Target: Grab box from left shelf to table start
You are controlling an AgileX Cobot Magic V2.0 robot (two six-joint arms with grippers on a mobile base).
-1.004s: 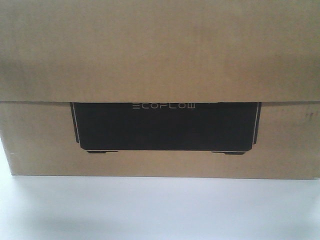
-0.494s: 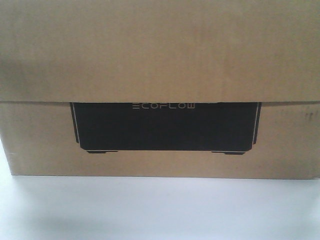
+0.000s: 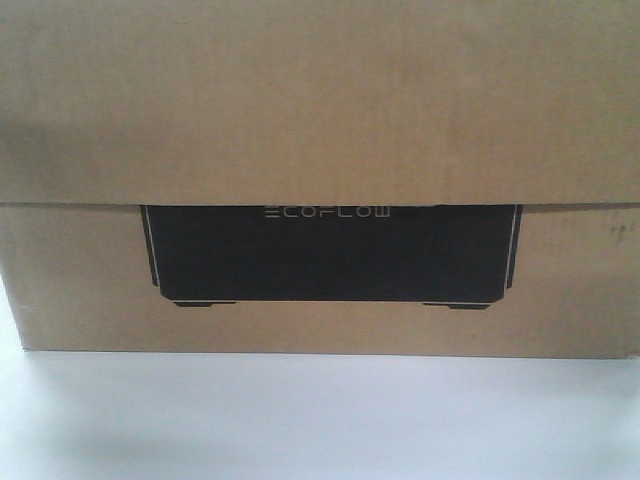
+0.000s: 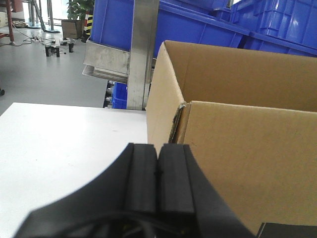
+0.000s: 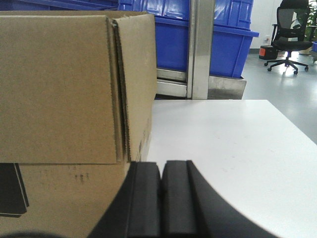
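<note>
Cardboard, the box [image 3: 320, 120] sits flat on the white table [image 3: 320, 420], unmoved across the last second, so delivery looks finished; the left gripper [image 4: 158, 173] and right gripper [image 5: 161, 191] hold nothing, pads pressed together beside its corners.

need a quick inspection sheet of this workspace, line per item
surface: plain white table, bare on both sides of the box
job's things: large brown cardboard box with black ECOFLOW panel stands on the table, top open; silver metal shelf upright behind it
clutter: nothing seen on the table
grippers: left gripper by one box corner, right gripper by the other, both black pairs of fingers shut, neither gripping the box
cables: some on the floor far back
surroundings: blue plastic bins on the racking, black office chair, potted plant
</note>
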